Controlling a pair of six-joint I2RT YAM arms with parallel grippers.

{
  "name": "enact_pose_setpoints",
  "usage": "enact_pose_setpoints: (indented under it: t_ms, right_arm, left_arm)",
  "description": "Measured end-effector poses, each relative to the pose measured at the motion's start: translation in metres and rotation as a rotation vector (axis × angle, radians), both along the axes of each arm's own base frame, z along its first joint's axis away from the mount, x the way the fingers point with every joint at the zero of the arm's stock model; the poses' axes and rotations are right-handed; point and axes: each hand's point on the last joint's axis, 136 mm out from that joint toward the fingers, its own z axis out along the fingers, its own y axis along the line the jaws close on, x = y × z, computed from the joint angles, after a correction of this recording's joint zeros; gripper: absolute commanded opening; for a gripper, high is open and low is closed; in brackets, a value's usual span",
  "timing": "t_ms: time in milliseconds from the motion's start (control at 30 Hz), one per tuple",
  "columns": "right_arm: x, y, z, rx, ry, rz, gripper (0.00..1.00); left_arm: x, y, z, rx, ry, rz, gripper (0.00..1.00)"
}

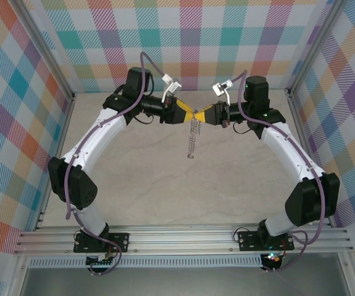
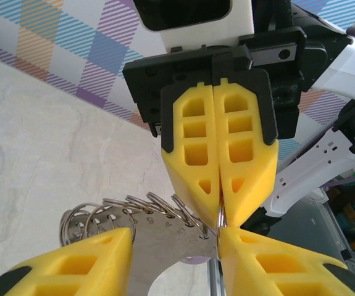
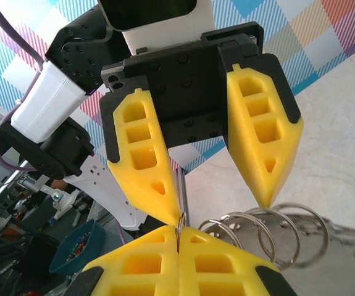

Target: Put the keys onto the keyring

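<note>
The keyring (image 1: 192, 139) hangs edge-on above the table, below where both grippers meet. Close up, the keyring (image 2: 158, 240) is a curved flat silver plate with numbered holes, and small split rings (image 3: 276, 225) run along its rim. My right gripper (image 3: 178, 229) is shut on the end split ring; its closed fingers (image 2: 196, 148) point across at my left gripper. My left gripper (image 2: 174, 237) is open, its two fingers (image 3: 143, 160) standing apart either side of the plate. A lilac key head (image 2: 193, 259) peeks from under the plate; its blade is hidden.
The pale marbled tabletop (image 1: 165, 185) lies under the arms, enclosed by plaid walls (image 1: 183, 37) and metal corner posts. An aluminium rail (image 1: 183, 237) runs along the near edge. A teal bin (image 3: 78, 243) of small parts sits beyond the table.
</note>
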Motion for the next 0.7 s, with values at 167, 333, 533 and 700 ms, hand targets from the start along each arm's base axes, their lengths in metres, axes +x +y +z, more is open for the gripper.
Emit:
enact_pose_setpoints:
  t_ms: [167, 333, 533, 700]
  right_arm:
    - [0.0032, 0.0003, -0.0028, -0.001, 0.007, -0.002, 0.0]
    - [0.0045, 0.0006, -0.0029, 0.001, 0.003, -0.003, 0.0]
    - [0.0063, 0.0004, -0.0034, 0.002, 0.006, -0.005, 0.0]
    - [0.0074, 0.0002, -0.004, 0.0, 0.013, -0.01, 0.0]
  left_arm:
    - [0.0006, -0.0015, -0.0027, 0.002, 0.013, -0.002, 0.35]
    - [-0.0012, -0.0034, -0.0026, -0.002, 0.014, -0.014, 0.31]
    - [-0.0031, -0.0061, -0.004, -0.003, 0.019, -0.024, 0.29]
    - [-0.0043, -0.0071, -0.0031, -0.008, 0.024, -0.032, 0.17]
